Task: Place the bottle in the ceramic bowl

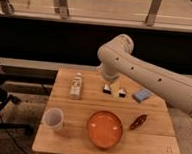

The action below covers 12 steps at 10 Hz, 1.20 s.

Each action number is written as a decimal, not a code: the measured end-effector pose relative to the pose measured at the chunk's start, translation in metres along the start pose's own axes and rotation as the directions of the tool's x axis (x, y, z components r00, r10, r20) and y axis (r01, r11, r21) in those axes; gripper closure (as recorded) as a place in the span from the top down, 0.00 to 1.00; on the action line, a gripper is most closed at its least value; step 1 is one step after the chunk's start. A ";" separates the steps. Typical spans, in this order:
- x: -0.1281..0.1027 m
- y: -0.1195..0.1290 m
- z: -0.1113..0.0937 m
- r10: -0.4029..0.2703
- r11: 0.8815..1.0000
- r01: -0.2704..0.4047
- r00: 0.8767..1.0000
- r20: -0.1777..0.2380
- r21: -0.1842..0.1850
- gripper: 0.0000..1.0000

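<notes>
**Desk:** Where's the claw?

**Me:** The claw [114, 90] hangs over the back middle of the counter [149, 146], well above the wood. I see its pale yellow finger in front of a black-and-white object lying on the counter, and I read the claw as spread and gripping nothing. The arm [140, 72] covers its upper part, and the arm itself is cut off at the right edge.

**Desk:** And the bottle?

**Me:** The bottle [76, 85] is at the back left of the counter, left of the claw and apart from it, cap end up. It looks to be standing upright, but I can't say for sure, and the label is unreadable.

**Desk:** The bowl?

**Me:** The ceramic bowl [105, 129] sits front centre, orange-red and glossy inside. A translucent cup [53, 119] stands to its left. A dark red thing [138, 121] lies to its right; I can't make out what it is. A blue block [141, 95] lies just right of the claw.
</notes>
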State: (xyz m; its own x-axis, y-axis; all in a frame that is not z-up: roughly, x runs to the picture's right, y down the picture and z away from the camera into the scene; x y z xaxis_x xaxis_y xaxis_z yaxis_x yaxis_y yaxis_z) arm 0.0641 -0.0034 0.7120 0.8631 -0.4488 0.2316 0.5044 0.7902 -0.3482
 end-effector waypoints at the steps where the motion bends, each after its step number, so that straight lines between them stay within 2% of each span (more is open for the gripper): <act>1: -0.004 -0.007 -0.001 -0.018 1.000 0.018 1.000 0.006 0.011 1.00; 7: -0.016 -0.029 0.003 -0.094 0.995 0.092 0.995 0.035 0.038 1.00; 12: -0.026 -0.044 0.010 -0.158 0.986 0.155 0.986 0.051 0.061 1.00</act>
State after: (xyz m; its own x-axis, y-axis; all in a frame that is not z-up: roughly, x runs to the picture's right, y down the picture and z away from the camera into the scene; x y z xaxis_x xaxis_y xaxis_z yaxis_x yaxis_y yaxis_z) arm 0.0189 -0.0220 0.7305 0.7701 -0.5460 0.3299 0.6293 0.7351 -0.2524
